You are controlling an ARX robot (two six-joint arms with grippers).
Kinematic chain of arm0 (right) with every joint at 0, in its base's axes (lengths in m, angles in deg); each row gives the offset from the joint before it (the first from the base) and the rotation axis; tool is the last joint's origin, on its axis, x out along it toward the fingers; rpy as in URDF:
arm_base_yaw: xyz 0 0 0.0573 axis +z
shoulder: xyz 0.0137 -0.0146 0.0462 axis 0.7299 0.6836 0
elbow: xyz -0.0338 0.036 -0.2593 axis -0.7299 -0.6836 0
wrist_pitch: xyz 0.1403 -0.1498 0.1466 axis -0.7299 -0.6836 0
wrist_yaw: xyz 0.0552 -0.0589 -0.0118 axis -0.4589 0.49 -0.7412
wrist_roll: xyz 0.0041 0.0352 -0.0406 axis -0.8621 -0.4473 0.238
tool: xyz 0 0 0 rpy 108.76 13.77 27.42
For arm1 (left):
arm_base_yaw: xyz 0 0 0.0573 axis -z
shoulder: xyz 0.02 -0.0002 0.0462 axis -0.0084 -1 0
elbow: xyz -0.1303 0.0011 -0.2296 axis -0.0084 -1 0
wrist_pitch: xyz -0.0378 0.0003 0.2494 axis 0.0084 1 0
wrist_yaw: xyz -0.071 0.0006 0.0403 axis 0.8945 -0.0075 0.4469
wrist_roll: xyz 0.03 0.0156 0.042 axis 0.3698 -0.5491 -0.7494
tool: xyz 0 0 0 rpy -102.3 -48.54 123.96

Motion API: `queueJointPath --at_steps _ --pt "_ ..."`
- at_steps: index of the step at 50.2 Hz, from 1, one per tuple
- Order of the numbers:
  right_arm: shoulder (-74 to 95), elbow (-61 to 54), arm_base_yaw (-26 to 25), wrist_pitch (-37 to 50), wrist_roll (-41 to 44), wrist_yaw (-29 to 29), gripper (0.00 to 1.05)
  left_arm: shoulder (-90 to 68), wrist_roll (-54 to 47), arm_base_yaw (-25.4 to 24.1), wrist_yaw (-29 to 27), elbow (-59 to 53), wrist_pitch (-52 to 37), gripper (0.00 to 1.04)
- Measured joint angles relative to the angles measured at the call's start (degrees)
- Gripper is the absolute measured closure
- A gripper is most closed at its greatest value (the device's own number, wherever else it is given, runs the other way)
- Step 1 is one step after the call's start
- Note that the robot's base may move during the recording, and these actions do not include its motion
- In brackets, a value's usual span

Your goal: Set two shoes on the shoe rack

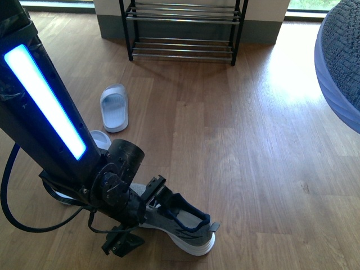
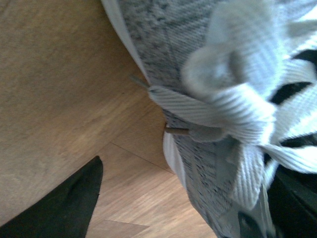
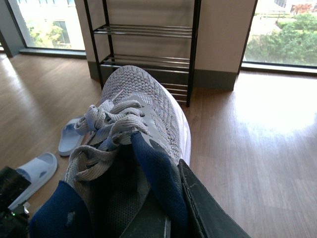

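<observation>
The left fingers are spread wide over one side wall of 1 grey sneaker lying on the wood floor, with 1 finger clear of its sole. The right fingers clamp the navy side collar of the other sneaker. It is held aloft, toe toward the shoe rack, well apart.

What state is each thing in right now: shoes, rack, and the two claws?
lifted sneaker: laced, held off the floor.
floor sneaker: upright on the floor.
slide sandals: lying on the floor, apart.
shoe rack: standing, no shoe on its visible shelves.
left gripper: open over one side wall of the floor sneaker.
right gripper: shut on the lifted sneaker.
</observation>
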Motion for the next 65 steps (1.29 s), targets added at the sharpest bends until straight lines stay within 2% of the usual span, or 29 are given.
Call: queueJointPath --at_steps 5,14,24,29,38,50,58,65 --pt "0.02 0.00 0.00 0.00 0.00 0.00 1.03 -0.76 -1.31 -0.15 -1.01 0.55 1.40 0.31" --pt "0.02 0.00 0.00 0.00 0.00 0.00 1.03 -0.87 -4.52 -0.20 -1.11 0.15 -1.75 0.68" --pt "0.00 0.00 0.00 0.00 0.00 0.00 1.03 -0.46 -6.43 -0.15 -1.16 -0.22 -2.75 1.04" --pt "0.02 0.00 0.00 0.00 0.00 0.00 1.03 0.35 -7.72 -0.15 -2.38 -0.87 -2.36 1.03" --pt "0.02 0.00 0.00 0.00 0.00 0.00 1.03 6.10 -14.49 -1.31 -8.72 -5.22 1.11 1.03" --pt "0.00 0.00 0.00 0.00 0.00 -0.02 1.03 32.06 -34.40 -8.35 -17.51 -20.28 2.23 1.03" --pt "0.02 0.00 0.00 0.00 0.00 0.00 1.03 53.27 -46.25 -12.94 -26.71 -32.41 2.01 1.03" --pt "0.00 0.00 0.00 0.00 0.00 0.00 1.03 71.91 -53.72 -14.67 -34.14 -41.70 3.17 1.03"
